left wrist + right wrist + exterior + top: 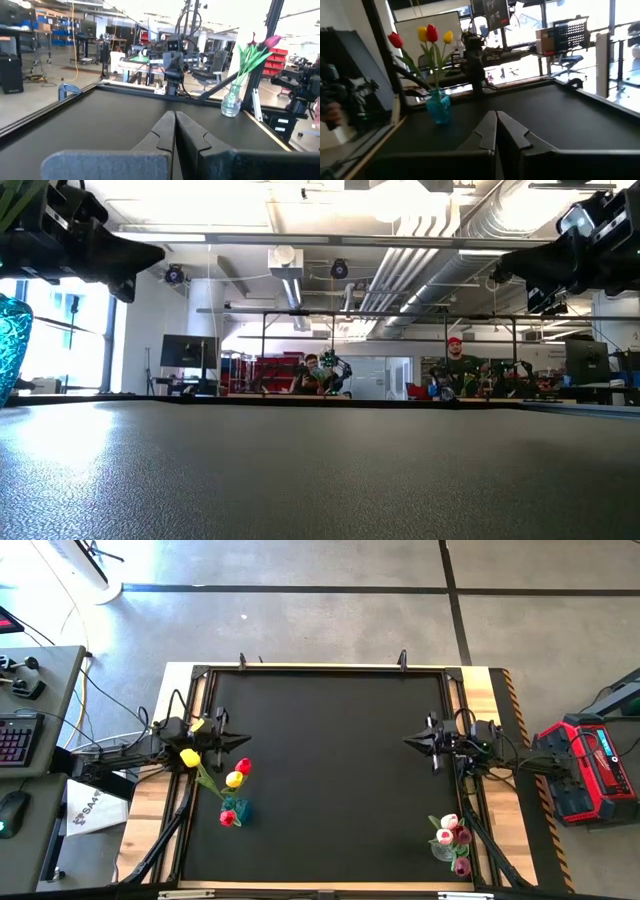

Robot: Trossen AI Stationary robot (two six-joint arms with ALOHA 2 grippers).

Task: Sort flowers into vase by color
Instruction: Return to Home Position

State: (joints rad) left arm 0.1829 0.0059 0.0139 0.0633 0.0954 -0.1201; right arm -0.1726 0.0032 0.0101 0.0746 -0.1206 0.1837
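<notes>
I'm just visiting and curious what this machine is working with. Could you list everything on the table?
blue vase: one, turquoise, left side of the table
red tulips: two, red, in the blue vase
yellow tulips: two, yellow, in the blue vase
clear vase: one, glass, right side of the table
pink tulips: several, pink, in the clear vase
table: one, black top
left pincer: one, dark, shut, empty, over the left side
right pincer: one, dark, shut, empty, over the right side

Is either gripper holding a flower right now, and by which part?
Nothing is held. The left gripper and right gripper both show jaws shut and empty; the flowers stand in the blue vase and clear vase.
</notes>
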